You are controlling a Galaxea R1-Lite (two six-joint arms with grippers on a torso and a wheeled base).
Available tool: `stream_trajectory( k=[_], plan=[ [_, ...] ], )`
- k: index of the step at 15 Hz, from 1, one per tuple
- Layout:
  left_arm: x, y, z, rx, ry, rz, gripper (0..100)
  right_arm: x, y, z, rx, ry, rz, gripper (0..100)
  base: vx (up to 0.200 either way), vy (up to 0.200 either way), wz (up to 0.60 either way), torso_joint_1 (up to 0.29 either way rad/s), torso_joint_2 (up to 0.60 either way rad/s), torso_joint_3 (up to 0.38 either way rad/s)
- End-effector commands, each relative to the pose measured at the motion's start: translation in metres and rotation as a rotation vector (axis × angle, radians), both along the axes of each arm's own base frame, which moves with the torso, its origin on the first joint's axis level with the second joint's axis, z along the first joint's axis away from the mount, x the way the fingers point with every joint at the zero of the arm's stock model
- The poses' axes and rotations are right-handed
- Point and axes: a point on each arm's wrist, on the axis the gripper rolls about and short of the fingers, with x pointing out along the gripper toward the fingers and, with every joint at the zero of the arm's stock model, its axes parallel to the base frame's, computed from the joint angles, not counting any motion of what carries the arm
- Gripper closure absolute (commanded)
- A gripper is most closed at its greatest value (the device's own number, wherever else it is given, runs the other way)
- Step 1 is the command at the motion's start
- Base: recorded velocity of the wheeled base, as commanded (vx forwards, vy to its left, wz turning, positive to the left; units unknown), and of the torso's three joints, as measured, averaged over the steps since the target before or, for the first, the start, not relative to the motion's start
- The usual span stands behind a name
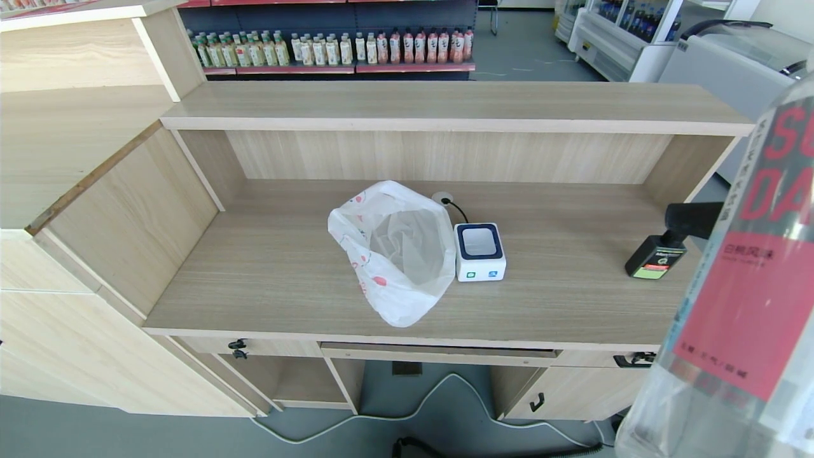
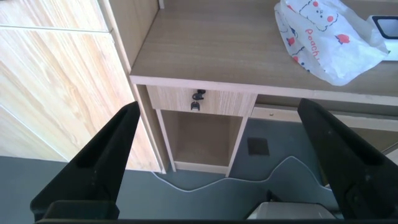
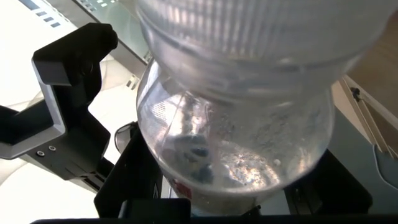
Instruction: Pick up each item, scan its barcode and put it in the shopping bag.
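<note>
Clearly the right gripper (image 3: 224,190) is clenched on a clear bottle (image 1: 744,286), held high off the counter's (image 1: 267,280) right end, its long axis steep and leaning right. The left gripper (image 2: 217,168) hangs spread wide, grasping nothing, in front of the counter's front edge. The shopping bag (image 1: 391,254) lies mid-counter with its mouth open, touching the scanner (image 1: 480,251); bare wood stretches on either side.

Ahead of the left gripper (image 2: 211,168) stood a pale wooden counter (image 1: 267,280) with a raised top shelf (image 1: 445,102). Grey floor (image 2: 186,205) lay beneath the gripper, and far beyond the counter stood drink shelves (image 1: 331,48) and white chest freezers (image 1: 731,57).
</note>
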Motion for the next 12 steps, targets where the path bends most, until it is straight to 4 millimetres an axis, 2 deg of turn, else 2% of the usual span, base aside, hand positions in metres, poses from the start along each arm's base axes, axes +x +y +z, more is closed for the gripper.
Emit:
stream_trajectory(
  k=[1,5,7,9,10,11,12],
  plan=[
    [0.000,0.000,0.000,-0.001,-0.001,0.000,0,0.000,0.000,0.000,0.000,0.000,0.001,100,0.000,0.000,0.00,0.000,0.00,0.000],
    [0.000,0.000,0.000,-0.001,-0.001,0.000,0,0.002,0.000,-0.002,-0.004,0.005,-0.013,100,0.000,0.000,0.00,0.000,0.00,0.000],
    [0.000,0.000,0.000,-0.001,0.001,0.000,0,0.013,-0.002,-0.006,-0.006,-0.011,-0.119,100,0.000,0.000,0.00,0.000,0.00,0.000],
    [0.000,0.000,0.000,-0.001,-0.001,0.000,0,0.039,-0.009,-0.023,-0.057,-0.064,-0.353,100,0.000,0.000,0.00,0.000,0.00,0.000],
    [0.000,0.000,0.000,0.001,0.001,0.000,0,0.063,-0.020,-0.037,-0.138,-0.126,-0.533,100,0.000,0.000,0.00,0.000,0.00,0.000],
    [0.000,0.000,0.000,0.001,0.001,0.000,0,0.090,-0.039,-0.057,-0.306,-0.247,-0.763,100,0.000,0.000,0.00,0.000,0.00,0.000],
    [0.000,0.000,0.000,-0.001,-0.001,0.000,0,0.104,-0.053,-0.071,-0.436,-0.366,-0.857,100,0.000,0.000,0.00,0.000,0.00,0.000]
  ],
)
